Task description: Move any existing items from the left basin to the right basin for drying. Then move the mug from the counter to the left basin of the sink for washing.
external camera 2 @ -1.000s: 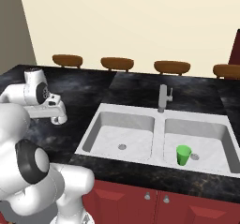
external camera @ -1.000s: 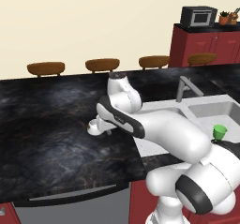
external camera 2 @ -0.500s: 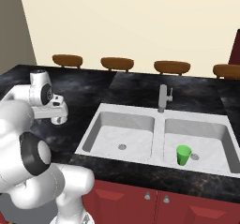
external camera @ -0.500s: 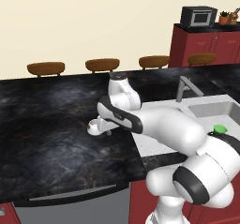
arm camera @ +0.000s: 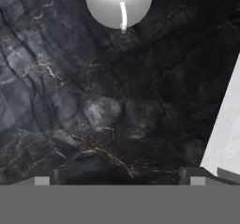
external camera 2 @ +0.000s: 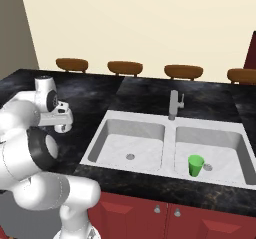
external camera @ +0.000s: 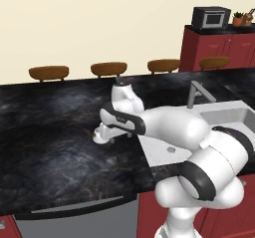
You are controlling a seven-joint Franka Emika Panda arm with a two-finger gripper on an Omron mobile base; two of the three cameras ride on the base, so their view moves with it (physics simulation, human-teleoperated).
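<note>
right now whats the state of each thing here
green cup: upright in the right basin
left basin: nothing in it
mug: on the counter, not held
gripper: jaws open, nothing between them, mug ahead
faucet: no water running

My left base camera looks forward and down from behind the arm, across the counter (external camera: pixel 50 132) toward the sink (external camera: pixel 234 113) at its right edge. My right base camera faces the same sink (external camera 2: pixel 170 114) head-on from the other side. My hand camera looks steeply down, close over the counter (arm camera: pixel 70 101).
</note>
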